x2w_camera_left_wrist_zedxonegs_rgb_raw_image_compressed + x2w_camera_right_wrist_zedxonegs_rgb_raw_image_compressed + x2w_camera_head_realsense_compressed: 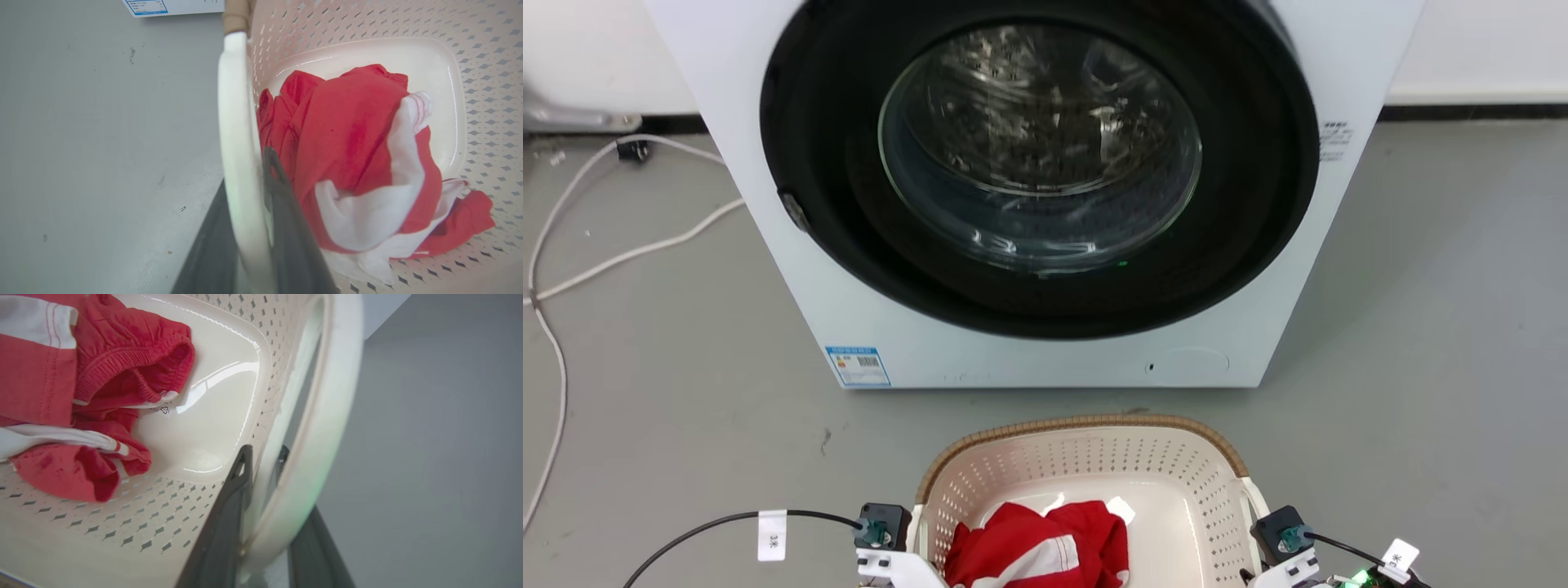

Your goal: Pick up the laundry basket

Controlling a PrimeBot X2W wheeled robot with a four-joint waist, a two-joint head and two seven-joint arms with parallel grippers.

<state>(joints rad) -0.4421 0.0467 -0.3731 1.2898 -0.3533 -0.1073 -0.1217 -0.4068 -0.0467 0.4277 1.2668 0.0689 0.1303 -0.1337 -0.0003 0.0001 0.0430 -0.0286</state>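
Laundry basket [1094,467] — cream, perforated, brown-rimmed — left claw [246,171] and right claw [264,454] clamp its handles [235,102].

place: laundry area | evidence: washing machine [1039,188], grey floor [686,392]

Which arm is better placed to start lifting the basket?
Neither clearly: left gripper straddles the left handle, right gripper the right handle; lifting the laundry basket with both seems best.

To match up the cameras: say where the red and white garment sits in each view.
Head view: garment at bottom centre, in the laundry basket.
Left wrist view: centre right, beside the white handle.
Right wrist view: upper left.
Shared landmark: the basket's perforated wall.
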